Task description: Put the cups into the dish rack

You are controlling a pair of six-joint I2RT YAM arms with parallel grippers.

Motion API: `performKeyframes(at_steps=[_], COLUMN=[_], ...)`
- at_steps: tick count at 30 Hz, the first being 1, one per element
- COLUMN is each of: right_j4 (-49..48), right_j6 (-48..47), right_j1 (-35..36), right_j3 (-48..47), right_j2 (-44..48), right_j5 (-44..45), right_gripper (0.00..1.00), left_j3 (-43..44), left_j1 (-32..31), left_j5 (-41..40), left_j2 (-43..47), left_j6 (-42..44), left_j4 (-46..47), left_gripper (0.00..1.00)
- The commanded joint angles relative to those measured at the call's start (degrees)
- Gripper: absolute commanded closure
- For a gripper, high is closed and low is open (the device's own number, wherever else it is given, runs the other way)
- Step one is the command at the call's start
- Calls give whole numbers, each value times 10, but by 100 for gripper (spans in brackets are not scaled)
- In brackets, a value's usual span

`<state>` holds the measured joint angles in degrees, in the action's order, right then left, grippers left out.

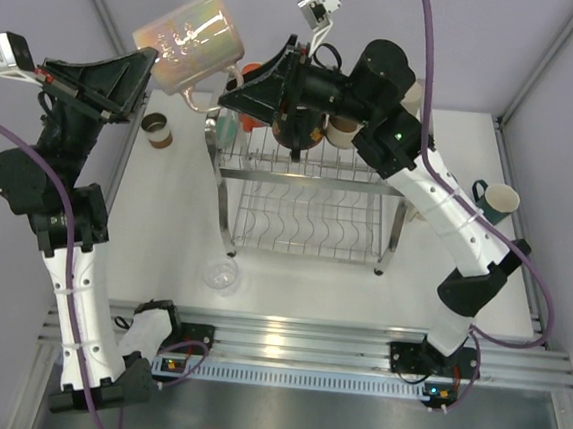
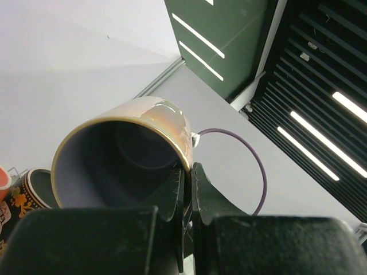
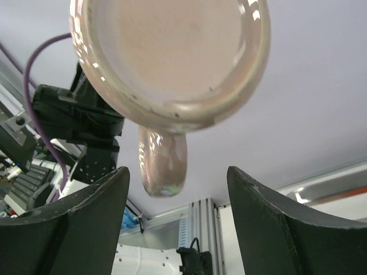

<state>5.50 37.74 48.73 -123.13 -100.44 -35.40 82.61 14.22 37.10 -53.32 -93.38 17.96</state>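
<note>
Pearly pink mug (image 1: 193, 42) shimmers, gold-rimmed. Chrome dish rack (image 1: 306, 216) gleams silver. There's a black mug (image 2: 23, 200) with orange patterning, and a teal cup (image 1: 488, 205).

Dish rack (image 1: 307, 211): 1. On table (image 1: 309, 297): 3, being brown cup (image 1: 158, 131) far-left, clear cup (image 1: 221, 275) near edge, teal mug (image 1: 499, 200) right edge. Pearly mug (image 1: 192, 38) aloft: 1. Cups on rack partly hidden, uncounted.

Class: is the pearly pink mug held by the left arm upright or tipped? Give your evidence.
Tipped on its side. The mug hangs in the air with its mouth facing the left gripper, which pinches its rim; the left wrist view looks straight inside.
</note>
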Motion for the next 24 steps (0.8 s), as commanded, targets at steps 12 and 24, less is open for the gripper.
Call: performKeyframes(at_steps=[12, 24], right_j4=[-87, -96], right_j6=[63, 95], right_j1=[-3, 5], right_j3=[-62, -84], right_j2=[-34, -71], right_j5=[-32, -32], right_gripper=[34, 39], left_j3=[-31, -27], left_j1=[3, -2], left_j5=[-32, -30], left_j2=[18, 11], left_j6=[-18, -9], left_j4=[77, 76], left_gripper=[100, 100])
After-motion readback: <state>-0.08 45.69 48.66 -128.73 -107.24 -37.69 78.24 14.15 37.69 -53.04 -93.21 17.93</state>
